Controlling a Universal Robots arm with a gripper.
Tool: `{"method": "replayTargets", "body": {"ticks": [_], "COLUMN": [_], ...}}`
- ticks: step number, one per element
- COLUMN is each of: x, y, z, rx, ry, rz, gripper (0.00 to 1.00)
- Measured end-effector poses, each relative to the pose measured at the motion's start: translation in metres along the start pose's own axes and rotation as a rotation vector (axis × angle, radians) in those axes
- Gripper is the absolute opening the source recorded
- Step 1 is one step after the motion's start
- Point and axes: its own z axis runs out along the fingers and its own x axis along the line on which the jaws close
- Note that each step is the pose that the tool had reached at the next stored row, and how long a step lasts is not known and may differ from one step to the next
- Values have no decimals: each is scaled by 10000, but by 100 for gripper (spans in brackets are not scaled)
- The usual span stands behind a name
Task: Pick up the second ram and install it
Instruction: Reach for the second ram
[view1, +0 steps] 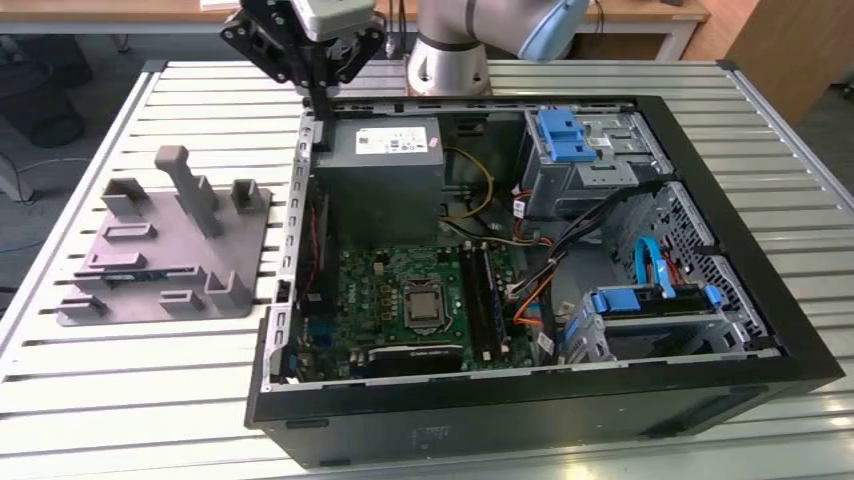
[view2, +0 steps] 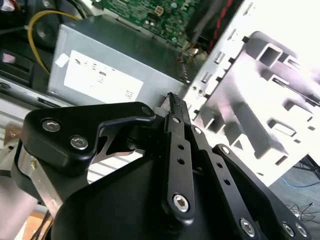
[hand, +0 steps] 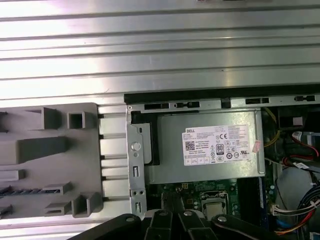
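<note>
The second ram (view1: 131, 274) lies flat in a low slot of the grey fixture plate (view1: 200, 240) on the exterior view's left; it is a dark green strip. In the first wrist view a dark strip (hand: 20, 191) sits in that fixture (hand: 50, 125). My gripper (view1: 318, 98) hangs above the far left corner of the open computer case (view1: 747, 300), over its side wall and beside the power supply (view1: 380, 165). It is well away from the ram. In the second wrist view the gripper (view2: 172, 98) has its fingers pressed together, with nothing between them.
Inside the case lie the green motherboard (view1: 400, 300) with long black memory slots (view1: 478, 295), bundled cables (view1: 547, 270) and blue drive brackets (view1: 654, 300). The fixture has upright posts (view1: 187, 185). Everything stands on a slatted metal table (view1: 160, 400).
</note>
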Motion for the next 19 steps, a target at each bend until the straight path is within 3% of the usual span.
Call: {"method": "replayTargets", "body": {"ticks": [19], "x": [862], "y": [-66], "z": [-14], "rx": [0], "ry": [-1], "rz": [1], "gripper": [10]}}
